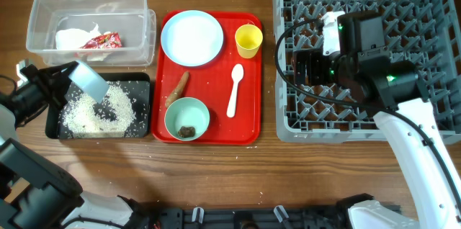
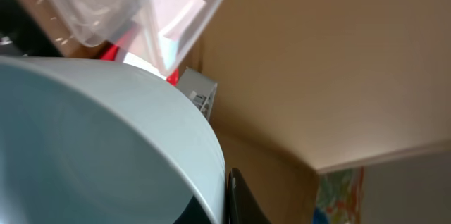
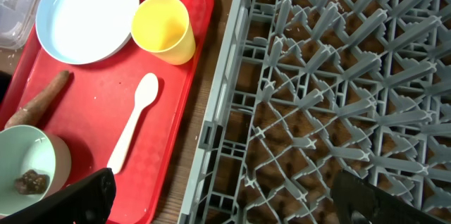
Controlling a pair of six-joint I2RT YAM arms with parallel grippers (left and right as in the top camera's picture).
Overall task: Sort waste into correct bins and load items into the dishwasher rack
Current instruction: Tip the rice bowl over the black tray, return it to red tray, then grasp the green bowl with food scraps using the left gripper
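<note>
My left gripper is shut on the rim of the white bowl, which is tipped over the black tray. White rice lies in that tray. In the left wrist view the bowl fills the lower left of the frame, by both fingertips. The clear box holds the white napkin and the red wrapper. The blue plate, yellow cup, white spoon, brown sausage scrap and green bowl with a dark lump sit on the red tray. My right gripper is open and empty over the grey rack.
The red tray lies between the black tray and the rack. In the right wrist view the rack's left edge runs beside the tray, with the cup and spoon close to it. Loose rice grains dot the wood.
</note>
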